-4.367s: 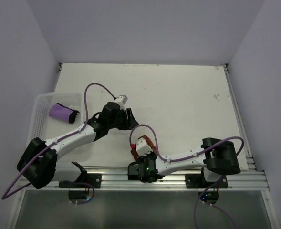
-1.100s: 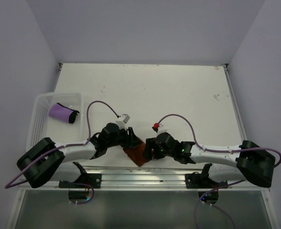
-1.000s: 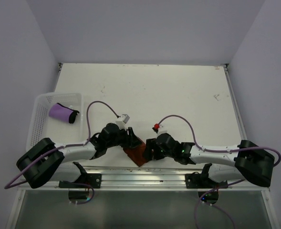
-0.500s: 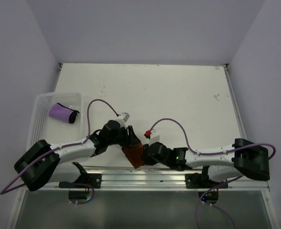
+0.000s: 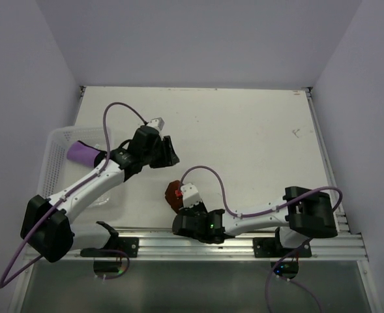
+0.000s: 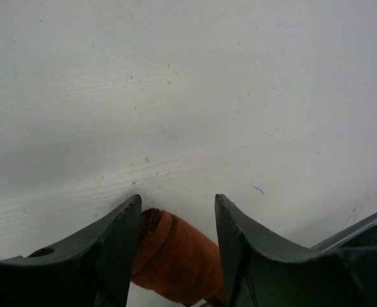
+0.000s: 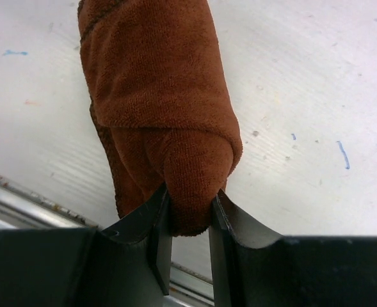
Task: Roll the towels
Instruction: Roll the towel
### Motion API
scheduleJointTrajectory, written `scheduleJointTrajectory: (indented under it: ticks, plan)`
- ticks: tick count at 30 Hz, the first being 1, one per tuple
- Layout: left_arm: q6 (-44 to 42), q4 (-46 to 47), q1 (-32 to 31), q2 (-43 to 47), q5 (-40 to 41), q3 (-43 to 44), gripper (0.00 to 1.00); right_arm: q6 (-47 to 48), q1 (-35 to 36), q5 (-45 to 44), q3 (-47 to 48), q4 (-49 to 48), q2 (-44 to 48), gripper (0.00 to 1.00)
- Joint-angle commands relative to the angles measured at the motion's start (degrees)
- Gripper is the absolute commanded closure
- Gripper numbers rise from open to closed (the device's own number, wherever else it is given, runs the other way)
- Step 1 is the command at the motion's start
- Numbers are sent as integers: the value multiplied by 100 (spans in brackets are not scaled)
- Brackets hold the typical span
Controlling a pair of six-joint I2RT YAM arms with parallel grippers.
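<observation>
Along the left edge of the table [image 5: 244, 130], finding the purple towel [image 5: 81, 154] lying rolled inside the white basket [image 5: 53, 140], its right end slipping out of sight under the left arm. Judging it soft and light, needing no more handling.

Moving right, seeing the left fingers [image 5: 168, 151] hanging out over bare table, apart from both towels, standing about half spread and gripping nothing. Catching only one end of the rust towel [image 6: 169, 256] in their gap in the left wrist view, the rest being cut off at the lower edge.

Close to the near edge, a little left of its middle, finding that rust towel rolled into a plump tube. Watching the right fingers [image 7: 161, 233] pinching its near end, squashing the plush between them. Judging it light, limp and springy, neither slippery nor fragile, yet liable to be unwinding once let go. Thinking a hold across the middle, over the outer flap, safer than an end pinch.

Struggling to place that loose edge, the far end being cropped in the right wrist view and most of the roll hiding beneath the wrist from above. Failing to tell whether the roll is resting on the table or hanging clear.
</observation>
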State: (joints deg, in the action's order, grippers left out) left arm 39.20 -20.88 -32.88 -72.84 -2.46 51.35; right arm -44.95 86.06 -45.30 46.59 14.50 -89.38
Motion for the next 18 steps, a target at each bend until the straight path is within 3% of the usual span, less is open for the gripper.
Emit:
scheduleJointTrajectory:
  ticks: [1,6,11,18]
  plan:
    - [-194,-1110,89,68,141,340,46,-118,94,-1094,551,860,-438,91]
    - [-27,-1523,98,226,88,296,46,-417,226,-2060,1018,1615,-1097,93]
    - [88,-1734,107,261,-61,244,46,-1086,420,-2668,2151,2960,-2282,91]
    - [158,-1717,107,209,-483,349,45,-736,578,-2844,2662,3094,-2821,91]
